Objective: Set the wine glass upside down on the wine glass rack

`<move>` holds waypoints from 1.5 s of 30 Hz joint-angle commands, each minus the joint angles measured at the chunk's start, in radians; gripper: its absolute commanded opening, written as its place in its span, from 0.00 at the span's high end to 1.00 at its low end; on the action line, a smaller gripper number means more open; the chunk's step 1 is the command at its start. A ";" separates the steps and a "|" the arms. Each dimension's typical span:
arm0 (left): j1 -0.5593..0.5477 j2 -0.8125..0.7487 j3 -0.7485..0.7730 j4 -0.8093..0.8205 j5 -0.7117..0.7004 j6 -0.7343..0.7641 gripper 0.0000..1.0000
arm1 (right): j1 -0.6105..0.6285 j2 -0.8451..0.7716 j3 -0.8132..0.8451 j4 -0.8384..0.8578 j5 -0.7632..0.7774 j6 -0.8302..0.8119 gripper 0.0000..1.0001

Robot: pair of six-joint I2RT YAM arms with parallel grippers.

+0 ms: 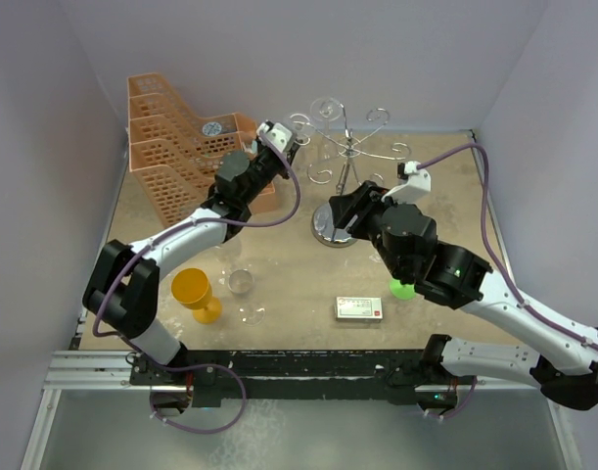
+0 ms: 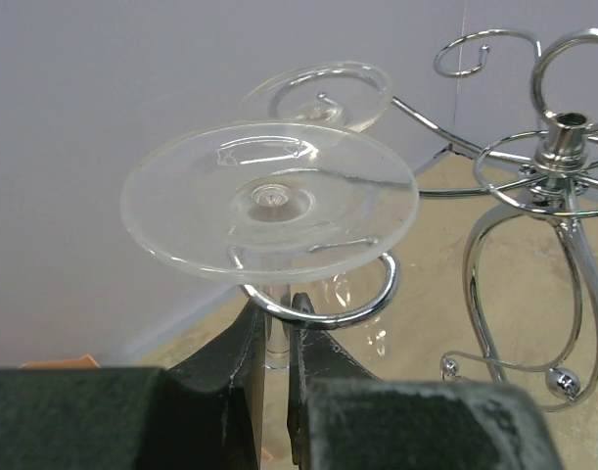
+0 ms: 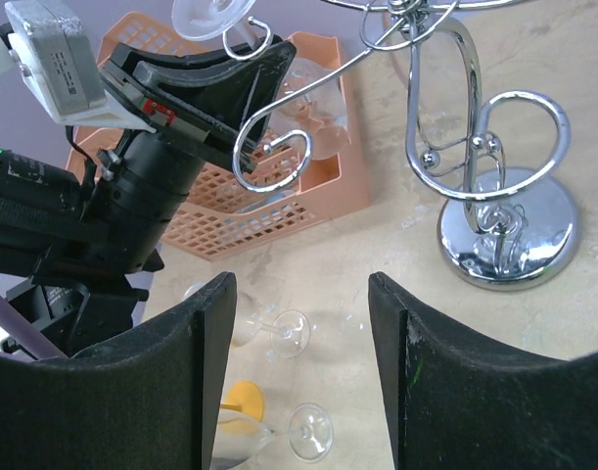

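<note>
I count two glasses on the shiny chrome wire wine glass rack (image 2: 563, 147). The nearer clear wine glass (image 2: 269, 201) is inverted with its stem in a scroll loop. The left gripper (image 2: 276, 343) pinches that stem and hides the bowl. The farther glass (image 2: 318, 93) shows its foot and a faint bowl. The right gripper (image 3: 300, 294) is spread and empty. One yellow goblet (image 1: 196, 292). The two loose clear glasses (image 1: 242, 281) on the table are faint.

Illumination was bright, even and diffuse in all three views. Shadows on the table (image 1: 299, 276) were soft and short. Specular glare marked the chrome wine glass rack (image 3: 509, 230), strongest on its domed base. The clear wine glass (image 2: 269, 201) carried faint reflections on its foot. Fingers (image 2: 220, 382) of the left gripper (image 2: 276, 318) and right gripper (image 3: 300, 284) rendered dark and soft-focused at the frame bottom.
</note>
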 commanded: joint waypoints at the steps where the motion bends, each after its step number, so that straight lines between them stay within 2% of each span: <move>1: 0.007 -0.068 0.042 0.034 0.000 0.076 1.00 | -0.002 -0.021 0.000 0.041 0.013 0.014 0.41; 14: 0.006 -0.144 -0.074 0.101 0.098 -0.034 1.00 | -0.002 -0.022 -0.005 0.046 0.004 0.014 0.41; 24: 0.007 -0.089 -0.038 0.025 0.203 -0.075 0.98 | -0.002 -0.022 -0.007 0.050 -0.004 0.015 0.41; 32: 0.007 -0.074 -0.032 -0.026 0.190 -0.096 0.94 | -0.002 -0.027 -0.005 0.044 -0.005 0.015 0.41; 38: 0.007 -0.087 -0.044 -0.043 0.167 -0.108 0.80 | -0.002 -0.035 -0.008 0.041 -0.007 0.018 0.41; 45: 0.007 -0.143 -0.029 -0.172 0.171 -0.113 0.63 | -0.002 -0.056 -0.007 0.037 -0.053 0.020 0.40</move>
